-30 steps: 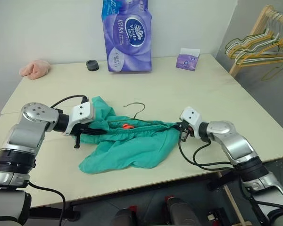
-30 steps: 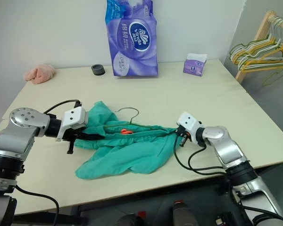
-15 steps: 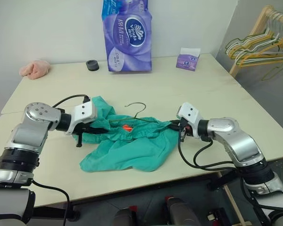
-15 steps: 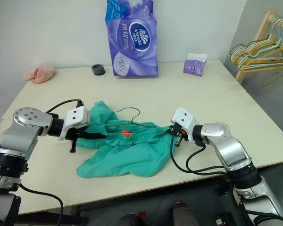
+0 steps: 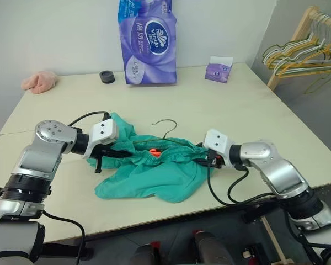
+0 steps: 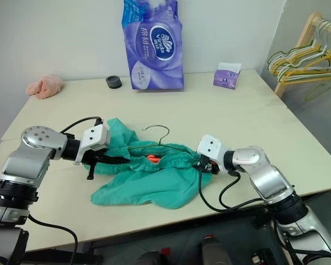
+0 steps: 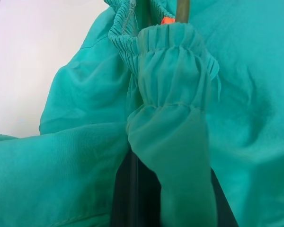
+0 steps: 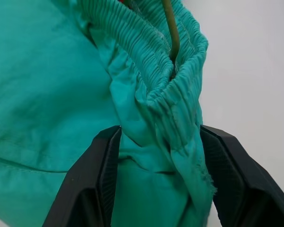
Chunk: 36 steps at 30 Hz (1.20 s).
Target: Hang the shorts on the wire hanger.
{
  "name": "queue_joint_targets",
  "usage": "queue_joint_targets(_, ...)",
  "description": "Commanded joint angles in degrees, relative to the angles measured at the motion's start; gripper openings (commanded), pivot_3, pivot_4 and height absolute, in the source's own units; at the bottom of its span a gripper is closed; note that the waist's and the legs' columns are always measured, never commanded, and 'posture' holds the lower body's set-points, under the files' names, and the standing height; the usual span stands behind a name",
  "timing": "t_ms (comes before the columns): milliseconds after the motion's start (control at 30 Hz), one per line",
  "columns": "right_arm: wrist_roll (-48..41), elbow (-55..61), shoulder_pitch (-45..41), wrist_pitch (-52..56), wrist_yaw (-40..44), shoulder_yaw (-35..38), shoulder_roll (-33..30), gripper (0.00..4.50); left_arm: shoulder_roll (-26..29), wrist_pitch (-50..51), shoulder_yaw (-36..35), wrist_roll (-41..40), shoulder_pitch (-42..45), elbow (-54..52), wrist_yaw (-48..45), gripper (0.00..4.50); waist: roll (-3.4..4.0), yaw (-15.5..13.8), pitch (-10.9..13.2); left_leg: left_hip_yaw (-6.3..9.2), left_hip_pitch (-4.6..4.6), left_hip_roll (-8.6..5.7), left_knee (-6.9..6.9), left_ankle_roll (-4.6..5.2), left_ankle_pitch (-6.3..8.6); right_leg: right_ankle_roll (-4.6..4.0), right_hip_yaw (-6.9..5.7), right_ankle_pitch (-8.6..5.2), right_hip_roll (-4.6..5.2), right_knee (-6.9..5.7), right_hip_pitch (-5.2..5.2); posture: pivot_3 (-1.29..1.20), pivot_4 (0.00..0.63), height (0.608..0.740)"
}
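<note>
Teal-green shorts (image 5: 154, 174) lie bunched near the front of the pale surface (image 5: 220, 110), a thin olive wire hanger (image 5: 164, 134) threaded through the gathered waistband so that its hook pokes out above the cloth beside a small orange tag (image 5: 153, 151). The left gripper (image 5: 111, 154) has its jaws pinched together on one end of the waistband, the fabric bunched over them in the left wrist view. At the other end, the right gripper (image 8: 156, 175) stands with its jaws apart, the waistband's corner and the hanger's bend lying loose between the two black fingers (image 8: 92, 184). A purple tissue pack (image 5: 148, 41) stands at the far edge.
</note>
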<state>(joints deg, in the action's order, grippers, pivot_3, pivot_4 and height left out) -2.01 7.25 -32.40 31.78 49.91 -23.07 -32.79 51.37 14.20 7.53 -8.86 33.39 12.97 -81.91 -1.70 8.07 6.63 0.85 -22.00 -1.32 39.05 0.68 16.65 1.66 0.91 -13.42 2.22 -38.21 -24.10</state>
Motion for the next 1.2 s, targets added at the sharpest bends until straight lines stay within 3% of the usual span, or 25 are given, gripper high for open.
queue_joint_targets(33, 1.7, -3.9, -4.3, -2.7, 2.2, -1.9, 1.6, 2.65, -0.4, -0.1, -0.5, -1.2, 0.9, -2.3, -0.3, 0.00, 0.00, 0.0, 0.0, 0.00, 0.00, 0.00, 0.00, 0.00, 0.00, 0.00, 0.00, 0.00, 0.00, 0.00, 0.00, -0.17, 0.067, 0.740)
queue_joint_targets(400, 5.9, -18.4, -11.9, -11.7, 6.0, -3.0, 5.0, 2.65, 0.5, 1.5, -1.0, -2.0, -0.6, -5.0, -1.3, 0.00, -0.03, 0.2, -0.2, 0.03, 0.02, 0.01, 0.00, -0.01, 0.00, 0.00, -0.01, 0.00, 0.01, 0.01, 0.01, -0.15, 0.053, 0.740)
queue_joint_targets(567, 1.2, -8.9, -8.4, -10.9, 12.2, 1.8, -1.2, 2.65, 1.3, 1.6, -1.8, -1.8, -1.8, -5.6, -0.6, 0.00, -0.02, -0.4, -0.2, 0.06, -0.06, 0.00, 0.00, -0.03, -0.01, 0.00, -0.04, 0.00, 0.05, 0.05, -0.02, -0.14, 0.052, 0.740)
queue_joint_targets(667, -1.1, -1.9, -5.3, -7.5, 14.7, 2.8, -4.3, 3.26, 1.4, 1.5, -1.7, -1.6, -2.0, -5.7, -0.3, 0.00, -0.03, -0.3, -0.2, 0.06, -0.07, -0.02, 0.00, -0.02, -0.01, 0.00, -0.04, 0.00, 0.06, 0.08, 0.00, -0.14, 0.051, 0.740)
queue_joint_targets(800, -1.9, 1.7, -3.9, -3.1, 13.1, 3.0, -3.7, 4.47, 1.1, 1.6, -1.6, -1.9, -1.8, -5.5, 0.0, 0.00, -0.02, -0.1, -0.3, 0.07, -0.03, 0.00, 0.00, -0.01, 0.00, 0.00, -0.04, 0.00, 0.04, 0.01, -0.01, -0.15, 0.051, 0.740)
queue_joint_targets(1000, 2.8, -6.5, -6.9, -3.9, 8.6, -0.5, 0.7, 4.47, 0.1, 1.5, -0.7, -1.9, 0.0, -4.6, -0.3, 0.00, -0.04, 0.0, -0.3, 0.05, -0.03, 0.00, 0.00, -0.02, 0.00, 0.00, -0.01, 0.00, 0.02, 0.01, -0.02, -0.17, 0.053, 0.740)
queue_joint_targets(1200, 4.4, -16.3, -10.6, -6.3, 9.5, -2.5, 4.2, 4.47, -1.0, 1.9, -0.3, -2.3, 1.1, -4.3, -0.7, 0.00, -0.03, 0.1, -0.3, 0.03, -0.04, -0.02, 0.01, -0.03, -0.01, -0.01, -0.01, 0.01, 0.04, 0.05, -0.01, -0.18, 0.057, 0.740)
